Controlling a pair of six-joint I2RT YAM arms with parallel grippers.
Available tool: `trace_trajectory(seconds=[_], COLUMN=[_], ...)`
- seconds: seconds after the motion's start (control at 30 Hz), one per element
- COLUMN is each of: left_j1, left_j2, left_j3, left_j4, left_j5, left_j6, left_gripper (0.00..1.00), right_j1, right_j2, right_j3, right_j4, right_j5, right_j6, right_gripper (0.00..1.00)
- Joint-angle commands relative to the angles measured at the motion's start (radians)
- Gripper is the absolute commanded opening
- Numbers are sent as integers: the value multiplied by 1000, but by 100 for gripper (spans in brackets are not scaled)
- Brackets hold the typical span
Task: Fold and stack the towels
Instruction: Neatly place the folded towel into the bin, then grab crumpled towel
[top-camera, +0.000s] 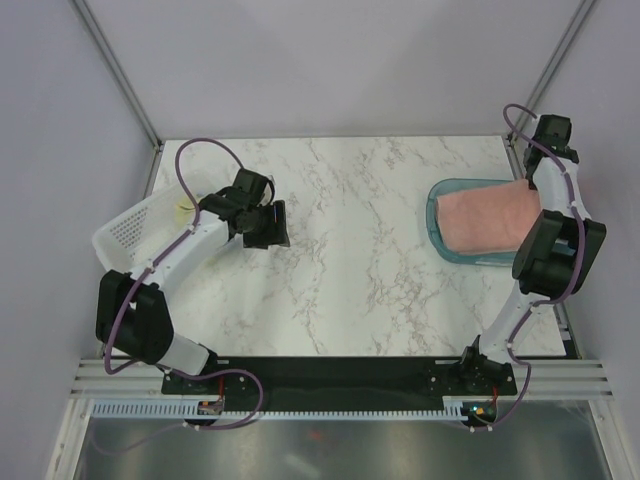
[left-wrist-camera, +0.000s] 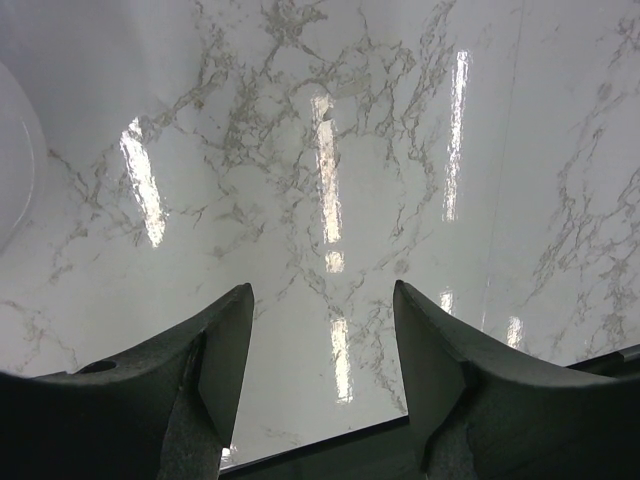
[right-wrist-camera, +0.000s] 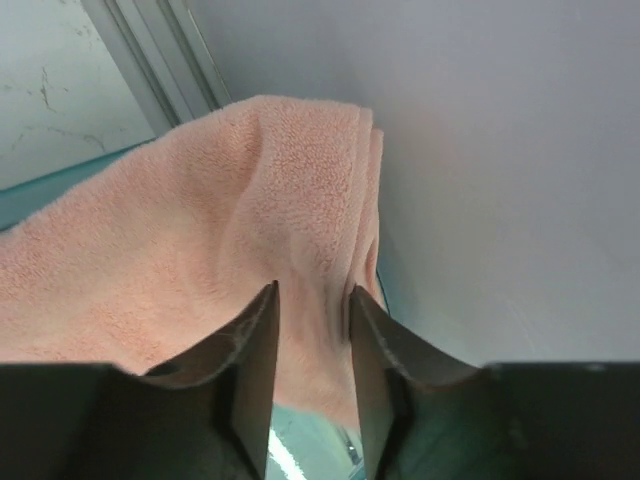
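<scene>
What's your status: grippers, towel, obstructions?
Left gripper open, empty, over table. Right gripper parted over towel end. Towel folded in tray. Nothing in the way.

Glossy white marble table enclosed by plain pale walls, 2 metal corner posts

The marble table is carrying a white basket at left and a teal tray at right.

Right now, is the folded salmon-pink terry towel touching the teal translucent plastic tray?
Touching. The top view shows the towel lying inside the tray, with the rim showing around it.
</scene>
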Motion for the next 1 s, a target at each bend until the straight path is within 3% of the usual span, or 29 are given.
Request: trace_trajectory(seconds=[0.0, 0.17, 0.33, 0.4, 0.43, 0.47, 0.6, 0.67, 0.83, 0.97], left_j1=[2, 2, 2, 4, 4, 2, 39, 112, 315, 370], left_j2=[-1, -41, -85, -122, -133, -143, -195, -202, -145, -93], left_j3=[45, 51, 70, 89, 99, 123, 183, 189, 176, 131], left_j4=[-3, -6, -4, -4, -6, -8, -29, -44, -80, -92], left_j5=[15, 0, -16, -60, -85, -143, -377, -451, -433, -433], left_j6=[30, 13, 4, 1, -1, 1, -17, -31, -48, -57], left_gripper=[66, 66, 66, 65, 65, 64, 64, 65, 66, 67], right_j1=[12, 67, 136, 179, 202, 227, 377, 417, 527, 577], right_j2=[-14, -89, -169, -213, -227, -252, -341, -417, -557, -622], right_j3=[97, 143, 128, 105, 81, 67, -48, -174, -407, -447], right_j4=[3, -27, -37, -38, -37, -37, 15, 99, 268, 325], right_j5=[-4, -1, -95, -194, -213, -253, -418, -486, -635, -650], right_j6=[20, 60, 163, 229, 237, 276, 445, 517, 683, 679], right_gripper=[43, 60, 66, 78, 91, 94, 97, 97, 98, 98])
